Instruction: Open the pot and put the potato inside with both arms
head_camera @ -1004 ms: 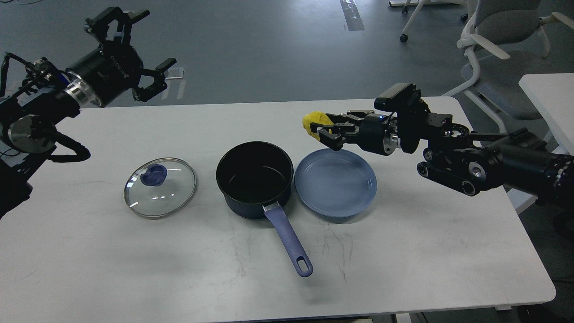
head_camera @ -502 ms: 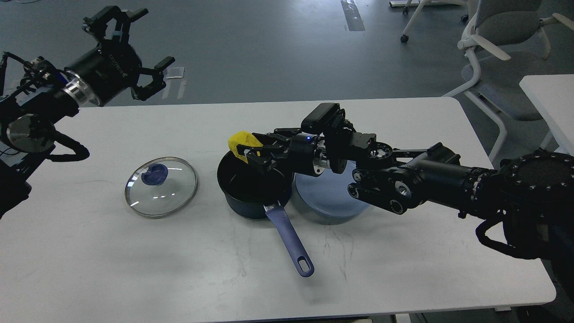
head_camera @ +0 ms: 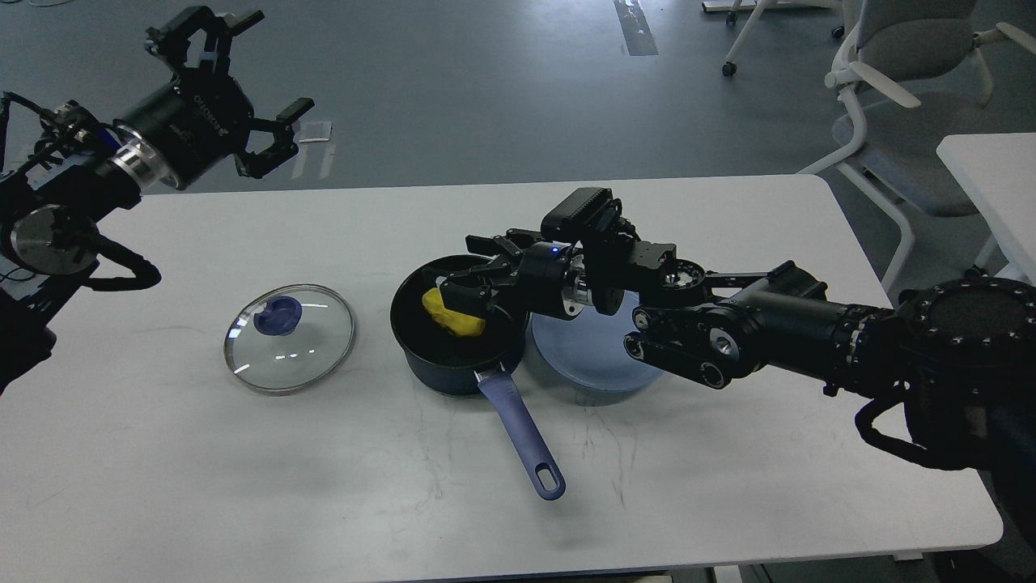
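Note:
The dark navy pot (head_camera: 441, 368) stands uncovered at the table's middle, its periwinkle handle (head_camera: 518, 429) pointing toward me. The yellow potato (head_camera: 450, 316) lies inside the pot on its black bottom. My right gripper (head_camera: 473, 271) hangs just over the pot's mouth with its fingers spread, and the potato sits below them, partly hidden by the lower finger (head_camera: 460, 295). My left gripper (head_camera: 243, 77) is open and empty, raised high beyond the table's far left edge.
The glass lid (head_camera: 289, 338) with a blue knob lies flat left of the pot. A flat light-blue plate (head_camera: 595, 360) touches the pot's right side, partly under my right arm. An office chair (head_camera: 898, 73) and another table (head_camera: 987, 174) stand at the right.
My right arm swung left from over the plate to over the pot with the potato, then opened. The potato dropped into the pot. The left arm barely moved.

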Controlling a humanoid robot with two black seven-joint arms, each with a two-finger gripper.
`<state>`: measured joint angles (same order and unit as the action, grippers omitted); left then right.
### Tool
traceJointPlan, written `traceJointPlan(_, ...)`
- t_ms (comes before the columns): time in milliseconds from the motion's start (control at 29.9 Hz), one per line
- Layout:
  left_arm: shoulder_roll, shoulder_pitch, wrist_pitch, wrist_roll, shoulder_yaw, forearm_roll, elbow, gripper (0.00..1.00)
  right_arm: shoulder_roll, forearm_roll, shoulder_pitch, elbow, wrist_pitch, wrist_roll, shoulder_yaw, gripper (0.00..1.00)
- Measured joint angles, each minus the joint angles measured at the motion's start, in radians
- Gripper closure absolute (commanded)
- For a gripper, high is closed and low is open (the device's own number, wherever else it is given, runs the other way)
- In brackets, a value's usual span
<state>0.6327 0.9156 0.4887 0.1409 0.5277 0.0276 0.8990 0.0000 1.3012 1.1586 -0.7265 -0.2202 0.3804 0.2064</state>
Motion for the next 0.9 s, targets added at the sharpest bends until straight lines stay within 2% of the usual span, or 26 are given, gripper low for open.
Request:
traceJointPlan(201, -0.01, -0.004, 0.0, -0.002, 0.0, 0.0, -0.001, 0.02, 0.0, -0.067, 0.004, 0.002, 0.0, -0.001, -0.017, 0.0)
traceJointPlan(368, -0.027, -0.012, 0.0, -0.001, 0.0, 0.003, -0.004, 0.02, -0.002, -0.197, 0.005, 0.0, 0.004, -0.001, -0.126, 0.0)
traceJointPlan(703, -0.078, -0.067, 0.0, -0.002, 0.01, 0.014, -0.019, 0.02, -0.113, -0.863, -0.007, -0.048, 0.146, -0.038, -0.487, 0.0)
traceJointPlan(904, -0.106, -0.088, 0.0, -0.002, 0.026, 0.014, -0.074, 0.02, -0.117, -1.096, -0.093, -0.047, 0.272, -0.046, -0.626, 0.0)
